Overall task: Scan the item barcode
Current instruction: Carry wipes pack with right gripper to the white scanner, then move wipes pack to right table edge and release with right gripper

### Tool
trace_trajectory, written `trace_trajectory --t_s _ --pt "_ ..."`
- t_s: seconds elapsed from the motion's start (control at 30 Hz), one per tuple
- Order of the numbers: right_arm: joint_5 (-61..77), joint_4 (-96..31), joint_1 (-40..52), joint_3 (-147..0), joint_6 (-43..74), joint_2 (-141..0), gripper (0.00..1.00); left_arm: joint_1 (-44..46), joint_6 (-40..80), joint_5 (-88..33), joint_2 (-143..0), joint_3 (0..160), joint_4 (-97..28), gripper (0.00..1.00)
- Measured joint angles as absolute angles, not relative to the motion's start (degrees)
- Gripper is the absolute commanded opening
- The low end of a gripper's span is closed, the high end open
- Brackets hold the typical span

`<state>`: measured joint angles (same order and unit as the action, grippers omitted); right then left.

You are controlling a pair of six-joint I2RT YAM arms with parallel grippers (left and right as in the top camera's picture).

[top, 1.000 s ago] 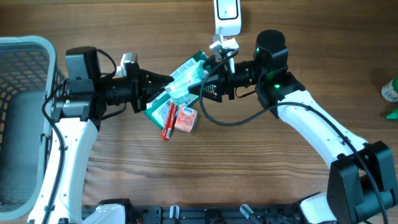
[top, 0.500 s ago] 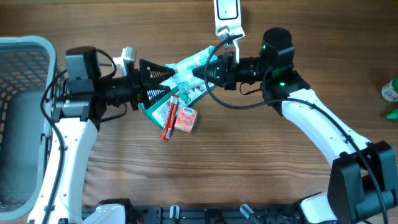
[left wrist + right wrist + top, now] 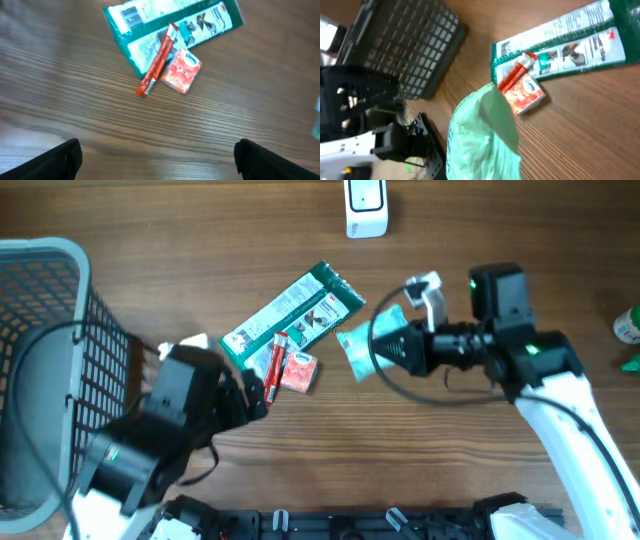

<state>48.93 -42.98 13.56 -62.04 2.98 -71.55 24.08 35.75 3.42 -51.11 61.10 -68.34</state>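
A pale green packet (image 3: 357, 346) hangs above the table with my right gripper (image 3: 384, 349) shut on its right end. In the right wrist view this packet (image 3: 481, 134) fills the lower middle and hides the fingers. The white scanner (image 3: 364, 208) stands at the table's far edge, up and left of the packet. My left gripper (image 3: 253, 394) is at the lower left, open and holding nothing. In the left wrist view its black fingertips (image 3: 66, 157) stand far apart over bare wood.
A long dark green packet (image 3: 293, 316) lies flat mid-table, with a red stick (image 3: 273, 369) and a small red pack (image 3: 299, 371) against it. A grey basket (image 3: 42, 265) is at the left. A bottle (image 3: 628, 326) sits at the right edge.
The left gripper opened, let go and pulled back toward the lower left. The right gripper shut on the pale green packet and carried it right, away from the scanner. The dark green packet now lies flat.
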Motion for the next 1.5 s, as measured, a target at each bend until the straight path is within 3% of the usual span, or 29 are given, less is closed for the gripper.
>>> trace_trajectory --t_s 0.17,0.47,0.63,0.73,0.8,0.83,0.97,1.13,1.5 --pt "48.4 -50.7 13.6 -62.1 -3.6 -59.8 0.05 24.3 36.4 6.1 -47.4 61.1 -70.7 1.00" --pt "45.2 -56.9 13.6 -62.1 -5.0 -52.2 0.05 24.3 36.6 6.2 -48.0 61.1 -70.5 1.00" --pt "34.1 -50.3 13.6 -62.0 -5.3 -51.2 0.05 24.3 36.6 6.2 -48.0 61.1 -70.5 1.00" --pt "28.8 -35.4 13.6 -62.1 -5.5 -57.7 0.05 24.4 36.6 6.2 -48.1 61.1 -70.4 1.00" --pt "25.3 -21.7 13.6 -62.1 -6.9 -70.0 0.05 24.4 36.6 6.2 -48.1 61.1 -70.5 1.00" --pt "24.5 -21.6 13.6 -62.1 -7.3 -72.3 0.05 24.4 36.6 6.2 -48.1 61.1 -70.4 1.00" --pt "18.6 0.5 13.5 -61.7 -13.9 -90.0 0.05 24.6 36.8 6.4 -48.2 61.1 -70.4 1.00" --pt "8.6 26.1 13.6 -61.8 -26.1 -101.4 0.05 24.7 36.8 6.4 -48.2 61.1 -70.4 1.00" --pt "2.5 21.0 14.3 -87.8 -44.0 -125.4 0.04 24.6 36.8 6.4 -48.1 61.1 -70.4 1.00"
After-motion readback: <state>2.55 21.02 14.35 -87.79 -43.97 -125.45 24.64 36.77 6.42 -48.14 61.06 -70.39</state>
